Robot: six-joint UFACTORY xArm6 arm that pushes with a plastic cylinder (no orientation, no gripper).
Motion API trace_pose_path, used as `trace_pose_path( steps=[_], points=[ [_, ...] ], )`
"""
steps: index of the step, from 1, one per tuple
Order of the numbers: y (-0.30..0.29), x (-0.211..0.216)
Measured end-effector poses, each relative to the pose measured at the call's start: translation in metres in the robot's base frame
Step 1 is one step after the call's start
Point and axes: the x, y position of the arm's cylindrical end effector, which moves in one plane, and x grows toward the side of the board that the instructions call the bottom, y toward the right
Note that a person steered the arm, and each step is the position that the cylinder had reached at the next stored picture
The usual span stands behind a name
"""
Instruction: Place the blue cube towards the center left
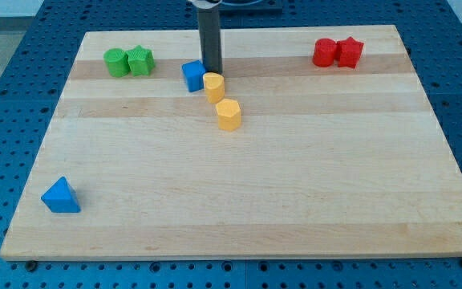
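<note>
The blue cube point(192, 75) sits on the wooden board near the view's top, left of centre. My tip point(211, 71) stands right beside the cube's right side, just above a yellow heart-shaped block that lies against the cube's lower right. Whether the tip touches the cube cannot be told. A second yellow block, hexagonal point(228, 115), lies just below and right of the heart-shaped one.
Two green blocks, a cylinder point(117, 63) and a star-like one point(140, 61), sit together at the top left. Two red blocks point(325, 52) point(349, 52) sit together at the top right. A blue triangular block point(61, 196) lies at the bottom left. The board point(255, 193) rests on a blue perforated table.
</note>
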Motion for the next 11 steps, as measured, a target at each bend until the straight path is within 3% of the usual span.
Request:
trace_pose_path(
  steps=[3, 7, 8, 10, 11],
  points=[
    [-0.054, 0.049],
    [-0.043, 0.026],
    [-0.097, 0.027],
    [-0.111, 0.035],
    [-0.127, 0.059]
  ],
)
